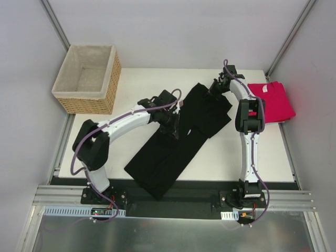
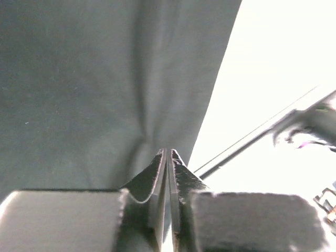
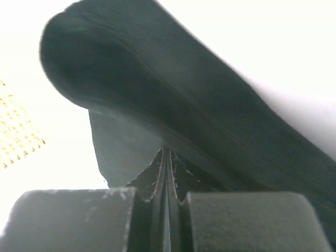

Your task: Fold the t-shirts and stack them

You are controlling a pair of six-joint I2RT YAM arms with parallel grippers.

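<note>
Both grippers are empty over black shirt; right arm overlaps red shirt.

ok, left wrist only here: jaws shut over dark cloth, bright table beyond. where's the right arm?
Observer: The right gripper is shut, empty, just over the far end of the same black shirt, which lies as a long diagonal strip across the table.
Operator: second shirt?
Observer: The pinkish-red shirt lies folded at the table's far right, apart from the black one.
Operator: anything on my side?
Observer: A wicker basket stands at the far left corner.
</note>
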